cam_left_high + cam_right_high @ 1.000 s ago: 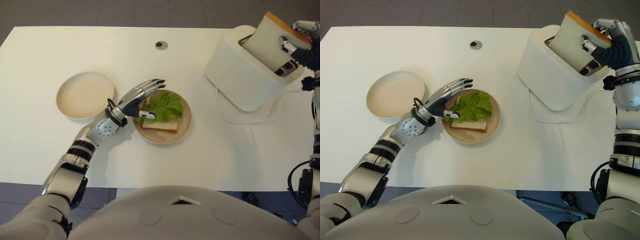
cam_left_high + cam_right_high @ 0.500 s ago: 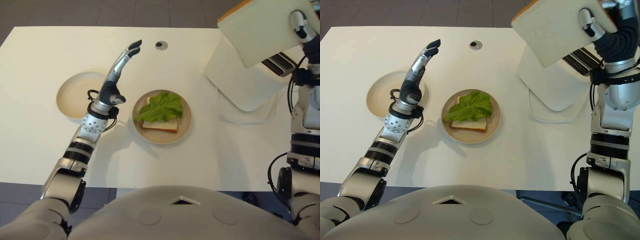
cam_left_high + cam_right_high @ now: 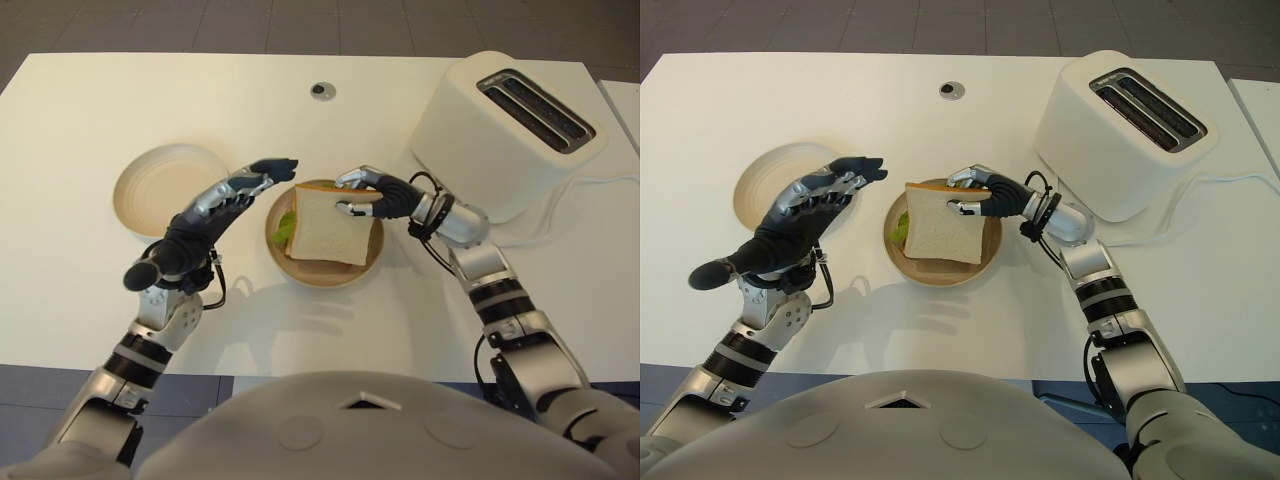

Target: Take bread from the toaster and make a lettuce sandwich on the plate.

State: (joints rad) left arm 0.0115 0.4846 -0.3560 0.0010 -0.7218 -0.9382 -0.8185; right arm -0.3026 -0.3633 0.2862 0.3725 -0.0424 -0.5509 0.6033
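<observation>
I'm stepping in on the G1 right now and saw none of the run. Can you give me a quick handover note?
Hands: right hand shut on the bread slice; left hand open, raised left of the plate.
Things: slice held over the plate, covering the lettuce, which peeks out at its left edge. Toaster back right, slots look empty.
Done: bread out, lettuce on plate.
Left: settle slice and release; unclear whether it already rests on the lettuce.
</observation>
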